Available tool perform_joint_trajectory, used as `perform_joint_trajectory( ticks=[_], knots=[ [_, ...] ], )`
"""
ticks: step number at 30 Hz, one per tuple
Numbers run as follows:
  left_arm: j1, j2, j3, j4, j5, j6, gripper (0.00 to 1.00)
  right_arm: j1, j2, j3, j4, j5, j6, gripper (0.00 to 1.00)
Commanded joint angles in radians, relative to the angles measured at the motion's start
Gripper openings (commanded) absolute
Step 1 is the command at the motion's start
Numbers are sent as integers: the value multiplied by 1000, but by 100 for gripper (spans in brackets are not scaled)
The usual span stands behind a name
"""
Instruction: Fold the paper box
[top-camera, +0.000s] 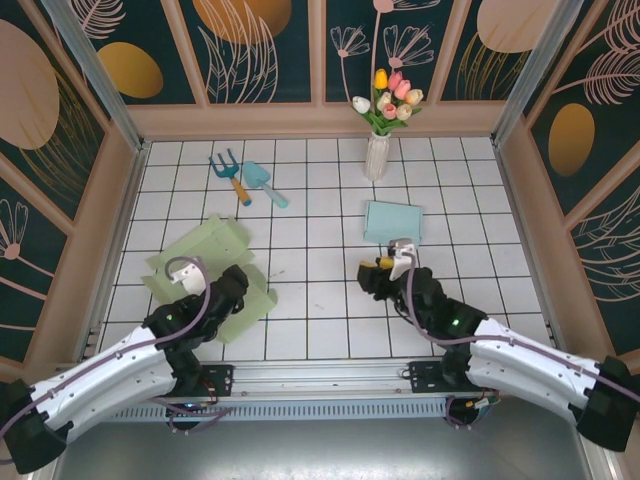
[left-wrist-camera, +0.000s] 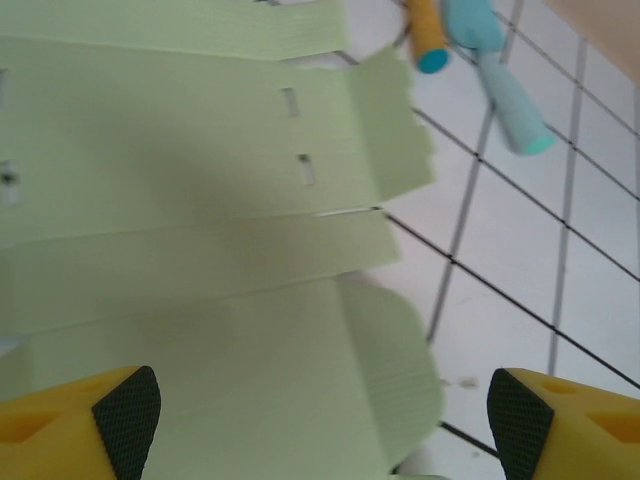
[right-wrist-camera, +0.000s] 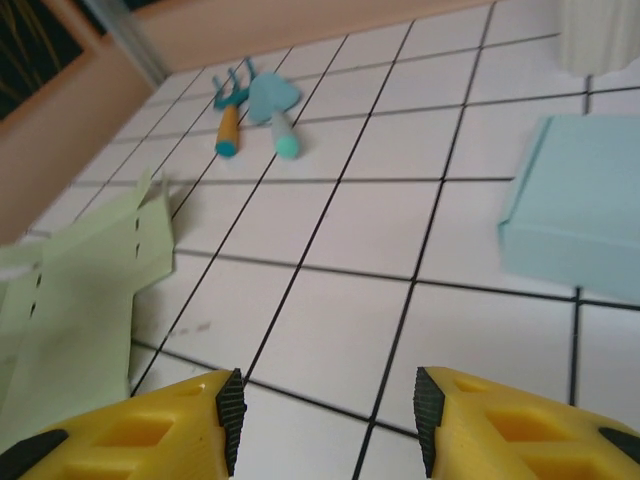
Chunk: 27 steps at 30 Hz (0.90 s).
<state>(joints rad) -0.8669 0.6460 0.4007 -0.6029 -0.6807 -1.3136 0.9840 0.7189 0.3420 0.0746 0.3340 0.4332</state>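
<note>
Both arms are reaching out from the near edge of the worktop (top-camera: 320, 305). On the left side, the left pincer (top-camera: 235, 285) (left-wrist-camera: 320, 420) is hovering with its yellow fingers standing wide apart and nothing between them. It is hanging over the near right part of the unfolded pale green paper box (top-camera: 205, 262) (left-wrist-camera: 200, 250) (right-wrist-camera: 70, 290). That sheet is lying flat and spread out toward the near left corner, its flaps and slots facing up.

The right pincer (top-camera: 385, 275) (right-wrist-camera: 325, 420) is hovering well up over bare tiles right of the middle, fingers parted and gripping nothing, well apart from the green sheet. Just beyond it, a folded light blue box (top-camera: 392, 222) (right-wrist-camera: 580, 215) is resting closed.

Toward the far left, a small garden fork (top-camera: 230, 172) (right-wrist-camera: 230, 115) (left-wrist-camera: 428, 35) and a teal trowel (top-camera: 262, 182) (right-wrist-camera: 275, 110) (left-wrist-camera: 505, 90) are lying side by side. By the far edge, a white vase (top-camera: 376, 155) is standing upright, holding tulips (top-camera: 392, 98).
</note>
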Motion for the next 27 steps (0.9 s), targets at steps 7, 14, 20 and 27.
perform_joint_trajectory(
  ticks=[7,14,20,27],
  knots=[
    [1,-8,-34,-345,-69,-306,87,156,111,28,107,114,4,52],
    [243,107,25,-318,-133,-268,86,190,149,21,136,122,9,52],
    [604,317,130,-102,-113,17,86,199,160,-3,154,114,10,53],
    [980,487,112,171,43,312,88,200,168,14,122,111,-2,53]
  ],
)
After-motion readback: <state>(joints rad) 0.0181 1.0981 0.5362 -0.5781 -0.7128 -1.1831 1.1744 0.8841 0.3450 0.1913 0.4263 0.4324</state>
